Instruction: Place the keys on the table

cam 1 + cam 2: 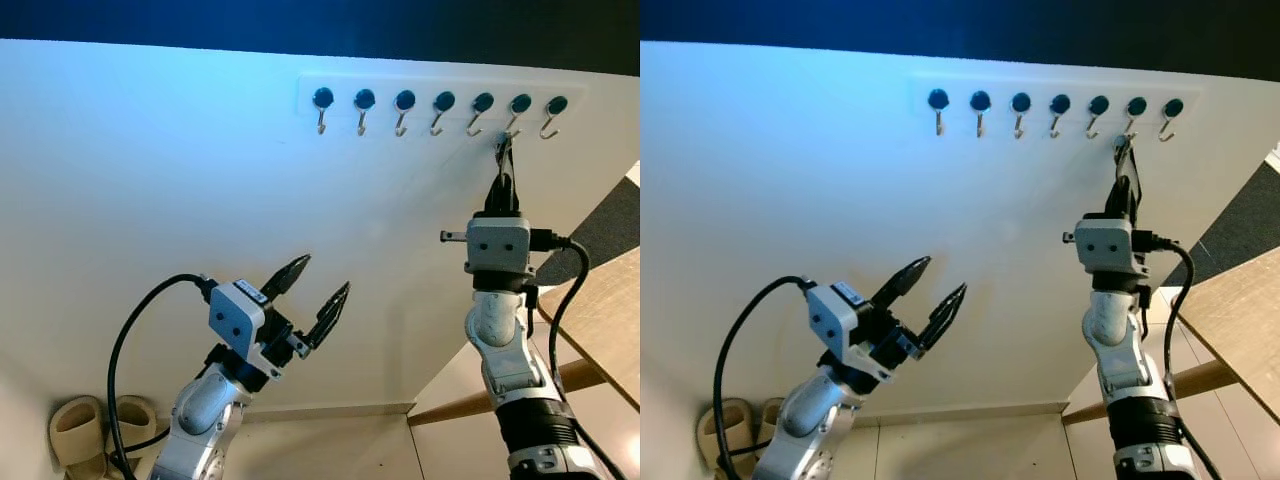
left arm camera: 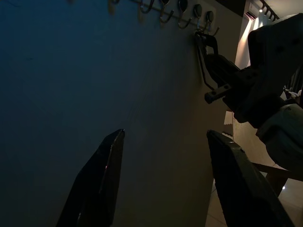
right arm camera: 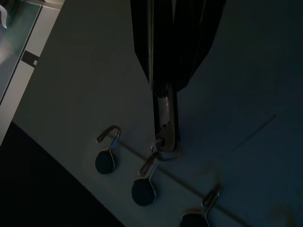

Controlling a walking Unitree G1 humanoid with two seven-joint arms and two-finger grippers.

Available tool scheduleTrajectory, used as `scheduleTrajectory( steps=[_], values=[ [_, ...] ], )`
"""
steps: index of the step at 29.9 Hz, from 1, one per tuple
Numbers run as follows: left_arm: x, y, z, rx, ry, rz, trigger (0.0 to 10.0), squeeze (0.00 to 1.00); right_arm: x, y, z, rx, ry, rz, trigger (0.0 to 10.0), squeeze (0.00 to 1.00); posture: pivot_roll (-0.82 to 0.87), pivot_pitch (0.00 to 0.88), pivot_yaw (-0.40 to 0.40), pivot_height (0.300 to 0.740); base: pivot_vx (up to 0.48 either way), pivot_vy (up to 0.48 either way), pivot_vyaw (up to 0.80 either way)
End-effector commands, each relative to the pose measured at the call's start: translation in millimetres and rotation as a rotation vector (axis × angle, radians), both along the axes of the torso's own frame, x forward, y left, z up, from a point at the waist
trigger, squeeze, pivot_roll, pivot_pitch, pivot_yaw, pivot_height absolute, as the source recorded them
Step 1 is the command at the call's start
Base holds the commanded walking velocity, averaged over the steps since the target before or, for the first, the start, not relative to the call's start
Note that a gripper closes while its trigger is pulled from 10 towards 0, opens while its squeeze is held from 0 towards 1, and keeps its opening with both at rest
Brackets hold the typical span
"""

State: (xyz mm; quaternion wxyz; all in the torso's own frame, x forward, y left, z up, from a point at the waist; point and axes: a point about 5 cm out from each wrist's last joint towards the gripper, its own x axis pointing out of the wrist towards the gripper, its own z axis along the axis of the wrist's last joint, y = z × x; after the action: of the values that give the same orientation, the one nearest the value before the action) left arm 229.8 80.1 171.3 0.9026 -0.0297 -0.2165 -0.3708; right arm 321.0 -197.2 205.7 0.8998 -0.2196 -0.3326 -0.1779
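Observation:
A white rail with several small metal hooks [image 1: 440, 100] is fixed high on the white wall. The keys [image 3: 165, 125] hang by their ring at the second hook from the right end [image 1: 513, 122]. My right gripper [image 1: 504, 158] reaches straight up to them and is shut on the dark strap hanging from the ring, just under the hook. In the right wrist view the ring [image 3: 163, 149] touches that hook. My left gripper [image 1: 325, 272] is held lower and to the left in front of the bare wall, open with nothing between its fingers [image 2: 102, 175].
A wooden table [image 1: 600, 310] with slanted legs stands at the right, below and beside my right arm. A pair of beige slippers [image 1: 100, 425] lies on the floor at the lower left by the wall. The other hooks on the rail are bare.

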Motion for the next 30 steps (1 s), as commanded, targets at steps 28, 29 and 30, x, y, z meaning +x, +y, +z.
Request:
scheduleTrajectory(
  steps=[28, 29, 30],
  values=[
    [-4.4, -5.5, 1, 0.045, -0.012, -0.045, 10.0, 0.00, -1.6, 13.2, 34, 0.019, -0.112, 0.054, 0.0, 0.00, 0.07, 0.109, -0.073, 0.740, 0.000, 0.000, 0.00],
    [-4.6, -5.7, 0, 0.047, -0.011, -0.047, 10.0, 0.00, -2.3, 14.9, 31, 0.022, -0.101, 0.061, 0.0, 0.00, 0.07, 0.109, -0.073, 0.740, 0.000, 0.000, 0.00],
    [-5.1, -5.9, 0, 0.050, -0.011, -0.049, 10.0, 0.00, -3.8, 17.2, 25, 0.028, -0.085, 0.070, 0.0, 0.00, 0.07, 0.111, -0.073, 0.740, 0.000, 0.000, 0.00]
  ],
)
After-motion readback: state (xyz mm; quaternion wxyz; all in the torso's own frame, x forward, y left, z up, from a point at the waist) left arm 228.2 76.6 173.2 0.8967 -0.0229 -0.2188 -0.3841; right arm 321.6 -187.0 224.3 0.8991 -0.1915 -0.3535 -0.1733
